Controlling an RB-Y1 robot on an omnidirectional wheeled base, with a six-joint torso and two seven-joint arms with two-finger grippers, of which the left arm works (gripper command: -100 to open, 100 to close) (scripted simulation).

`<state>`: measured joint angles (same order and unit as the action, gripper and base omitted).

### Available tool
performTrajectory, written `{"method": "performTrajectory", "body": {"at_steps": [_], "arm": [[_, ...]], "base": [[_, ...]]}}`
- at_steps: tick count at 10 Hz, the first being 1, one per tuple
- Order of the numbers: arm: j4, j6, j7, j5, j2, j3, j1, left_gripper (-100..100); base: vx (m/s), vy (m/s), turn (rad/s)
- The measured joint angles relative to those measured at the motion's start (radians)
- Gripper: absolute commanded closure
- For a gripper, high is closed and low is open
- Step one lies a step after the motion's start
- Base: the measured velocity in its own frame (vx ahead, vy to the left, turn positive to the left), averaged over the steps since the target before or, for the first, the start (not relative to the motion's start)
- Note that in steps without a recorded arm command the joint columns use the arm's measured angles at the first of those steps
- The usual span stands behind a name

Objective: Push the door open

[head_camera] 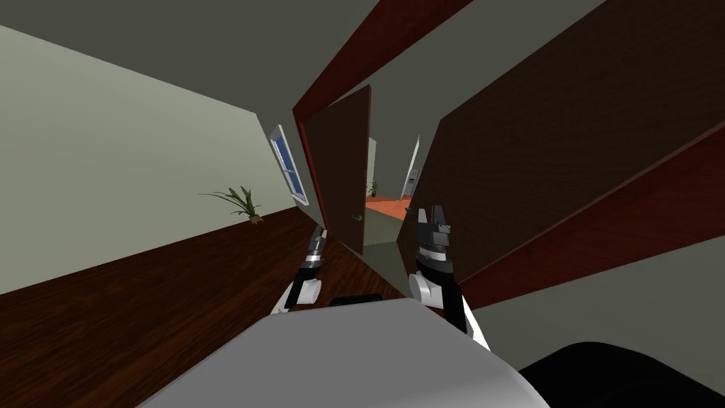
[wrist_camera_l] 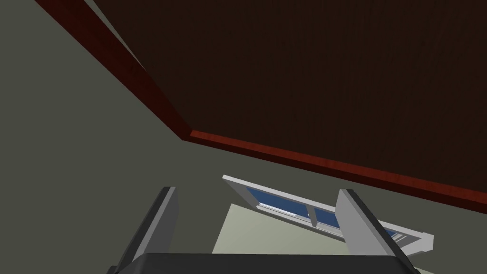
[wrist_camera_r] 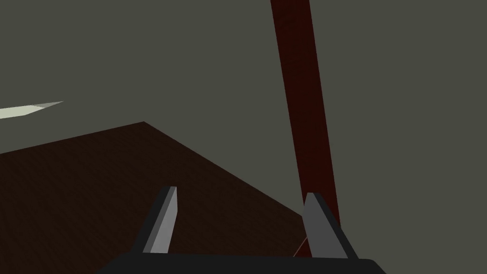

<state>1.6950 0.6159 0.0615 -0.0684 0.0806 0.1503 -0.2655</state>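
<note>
Head view: the door has two dark leaves. The left leaf (head_camera: 343, 170) stands ajar with one handle (head_camera: 357, 217), and the right leaf (head_camera: 566, 142) is close beside my right gripper (head_camera: 433, 216). The left gripper (head_camera: 318, 239) hangs near the left leaf. There is one window (head_camera: 289, 164) and two plants (head_camera: 241, 202). Left wrist view: the fingers (wrist_camera_l: 354, 219) are spread wide and hold nothing, under the red frame (wrist_camera_l: 333, 166). Right wrist view: this pair is likewise apart and empty, beside the right leaf. I'd press flat near its free edge, far from the hinge, and advance steadily.
</note>
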Motion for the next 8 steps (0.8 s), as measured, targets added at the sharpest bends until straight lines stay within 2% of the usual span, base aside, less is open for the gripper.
{"method": "performTrajectory", "body": {"at_steps": [4, 6, 8], "arm": [[-0.093, 0.007, -0.013, 0.007, 0.003, 0.029, 0.032, -100], [-0.154, 0.020, -0.018, 0.009, 0.003, 0.037, 0.058, -100], [-0.213, 0.034, -0.023, 0.015, 0.001, 0.060, 0.069, -100]], "base": [[0.058, 0.058, -0.087], [0.063, 0.056, -0.091], [0.072, 0.070, -0.112]]}}
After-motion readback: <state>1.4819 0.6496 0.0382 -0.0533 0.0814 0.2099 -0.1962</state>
